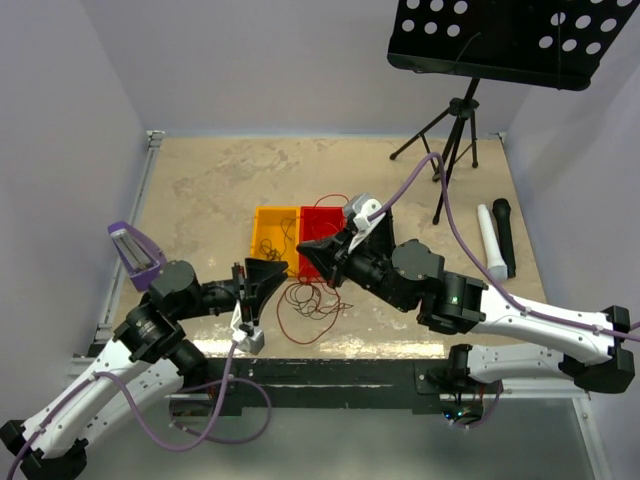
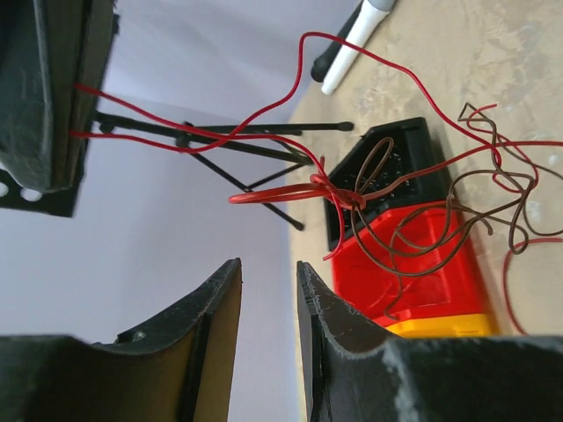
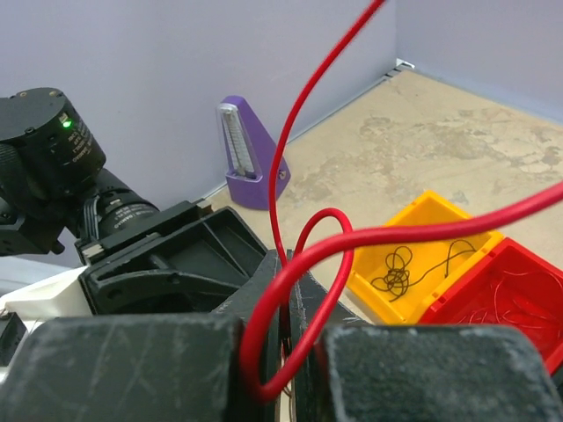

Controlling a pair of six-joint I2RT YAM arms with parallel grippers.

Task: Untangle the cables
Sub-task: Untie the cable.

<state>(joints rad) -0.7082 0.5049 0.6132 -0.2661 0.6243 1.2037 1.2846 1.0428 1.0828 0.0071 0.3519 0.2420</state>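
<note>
Right gripper (image 3: 286,352): clamped shut on a red strand (image 3: 290,290). Its own wrist view shows it best: the strand exits the closed jaws, loops once just above them, then goes up and off to the right.

Left gripper (image 2: 268,294): jaws part-way apart with a narrow gap. Its wrist view shows no wire inside the gap.

Cables (image 1: 312,300): the overhead view shows only a thin red and brown scribble on the table (image 1: 220,180), below and between the two gripper tips.

Left wrist view adds:
- two red strands run out of the right gripper, up and left of the left jaws
- they meet the brown loops at a tight knot (image 2: 347,198), ahead of and above the left jaws
- the brown loops hang beyond the knot, in front of the red bin (image 3: 528,264)

Right wrist view:
- yellow bin (image 3: 400,220) sits ahead and right of the right jaws, touching the red bin
- a dark coil (image 3: 396,277) lies inside the yellow bin, and faint red wire lies in the red bin
- the left gripper is just ahead of the right fingers, slightly left
- purple metronome (image 3: 248,154) stands beyond it by the wall

Overhead: music stand (image 1: 520,40), far beyond the right arm.
</note>
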